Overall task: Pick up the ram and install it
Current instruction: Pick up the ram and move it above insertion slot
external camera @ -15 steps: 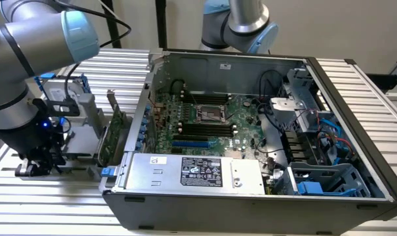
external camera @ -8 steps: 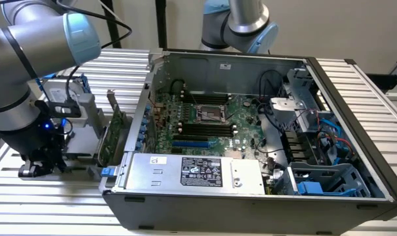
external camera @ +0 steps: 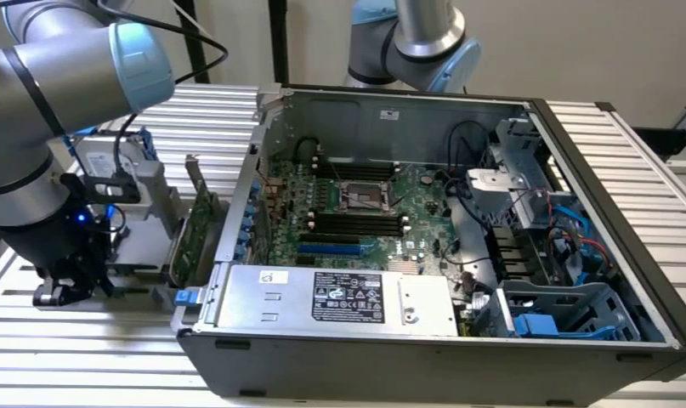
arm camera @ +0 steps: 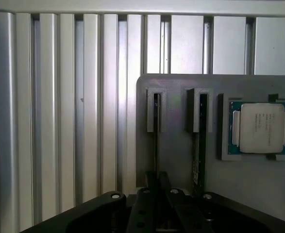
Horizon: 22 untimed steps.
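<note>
ram [arm camera: 156,141] stands on edge in grey holder [arm camera: 176,160] slot, just at gripper [arm camera: 158,189]; gripper is closed; stick likely light, stiff, fragile; best pinched along top edge, off the chips

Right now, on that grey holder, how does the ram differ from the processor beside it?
The ram stands on edge in a narrow slot; the processor lies flat in a square pocket. The ram shows a thin dark-green edge; the processor shows a broad silver lid. Both sit in the grey holder.
</note>
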Tool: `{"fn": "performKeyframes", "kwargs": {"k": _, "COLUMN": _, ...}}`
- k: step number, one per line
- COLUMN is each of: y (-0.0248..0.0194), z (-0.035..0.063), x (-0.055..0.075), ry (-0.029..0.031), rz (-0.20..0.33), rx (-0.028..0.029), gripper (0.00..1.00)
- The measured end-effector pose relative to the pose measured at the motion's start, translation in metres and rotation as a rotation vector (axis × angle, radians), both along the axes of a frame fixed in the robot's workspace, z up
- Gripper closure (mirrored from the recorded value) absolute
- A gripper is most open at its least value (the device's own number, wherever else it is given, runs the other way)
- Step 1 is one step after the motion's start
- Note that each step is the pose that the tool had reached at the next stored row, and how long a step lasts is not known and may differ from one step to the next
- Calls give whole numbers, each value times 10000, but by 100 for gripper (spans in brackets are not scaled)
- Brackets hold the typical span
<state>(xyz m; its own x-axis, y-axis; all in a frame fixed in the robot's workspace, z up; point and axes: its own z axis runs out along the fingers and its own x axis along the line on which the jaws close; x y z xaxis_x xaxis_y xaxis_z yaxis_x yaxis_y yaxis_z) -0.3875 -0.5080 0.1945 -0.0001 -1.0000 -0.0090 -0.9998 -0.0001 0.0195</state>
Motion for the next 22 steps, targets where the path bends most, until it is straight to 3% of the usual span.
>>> {"fn": "performKeyframes", "kwargs": {"k": 14, "y": -1, "z": 23, "x": 0, "ry": 0, "rz": -34, "rx": 1, "gripper": 100}}
{"fn": "performKeyframes", "kwargs": {"k": 17, "y": -1, "z": 103, "x": 0, "ry": 0, "rz": -34, "rx": 1, "gripper": 100}}
{"fn": "performKeyframes", "kwargs": {"k": 22, "y": -1, "z": 324, "x": 0, "ry": -1, "rz": -35, "rx": 1, "gripper": 100}}
